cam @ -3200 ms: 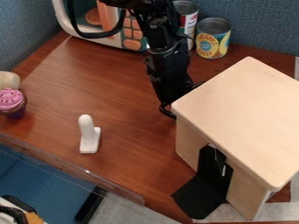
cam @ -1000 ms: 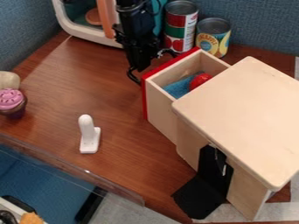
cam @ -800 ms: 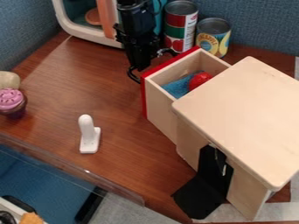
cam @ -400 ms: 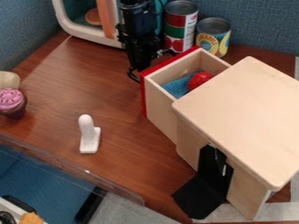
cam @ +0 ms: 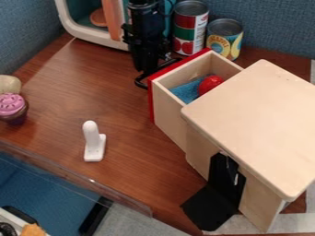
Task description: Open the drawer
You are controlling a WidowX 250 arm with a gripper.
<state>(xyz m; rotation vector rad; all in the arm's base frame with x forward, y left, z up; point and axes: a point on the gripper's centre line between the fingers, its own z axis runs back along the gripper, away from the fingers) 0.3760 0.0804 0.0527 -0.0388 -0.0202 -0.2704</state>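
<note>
Tool (cam: 146,66) at black drawer handle (cam: 139,84); grip state: cannot tell. Red-fronted drawer (cam: 168,115) stands open, far-left side of wooden cabinet (cam: 255,122). Judged light, stiff, smooth-sliding; best hold mid-handle, pull straight.

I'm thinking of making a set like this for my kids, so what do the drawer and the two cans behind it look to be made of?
The drawer looks like pale, smooth wood, going by its light tan walls; its front is red, probably painted. The cans appear to be metal with printed wraps, judging by their grey, ridged rims.
</note>
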